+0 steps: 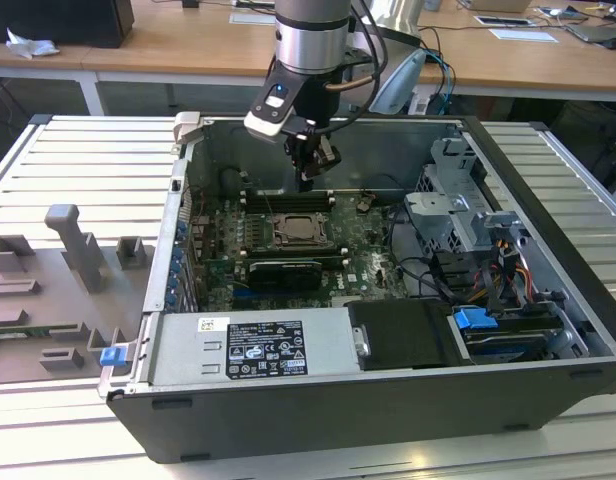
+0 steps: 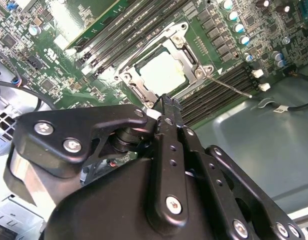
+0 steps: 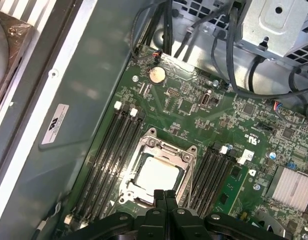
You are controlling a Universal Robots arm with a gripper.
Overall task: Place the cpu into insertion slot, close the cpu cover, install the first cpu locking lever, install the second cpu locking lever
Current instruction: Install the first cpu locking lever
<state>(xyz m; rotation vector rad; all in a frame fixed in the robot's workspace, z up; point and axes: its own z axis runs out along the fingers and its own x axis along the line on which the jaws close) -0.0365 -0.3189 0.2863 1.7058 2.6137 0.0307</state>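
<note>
Gripper hiding one edge of cpu cover in first wrist view; its black body blocking much of circuit board in second wrist view.

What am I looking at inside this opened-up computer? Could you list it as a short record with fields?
Setting: open dark metal computer case on a slatted grey metal table
Chip: small pale silver square cpu, seated in the grey-rimmed square insertion slot on the green circuit board
Cover: thin silver metal cpu cover, lying flat and framing the chip
Gripper: black gripper, fingers shut, holding nothing, tips in the air above the board; not touching the cover
Lever: thin metal rod sticking out beside the socket
</note>
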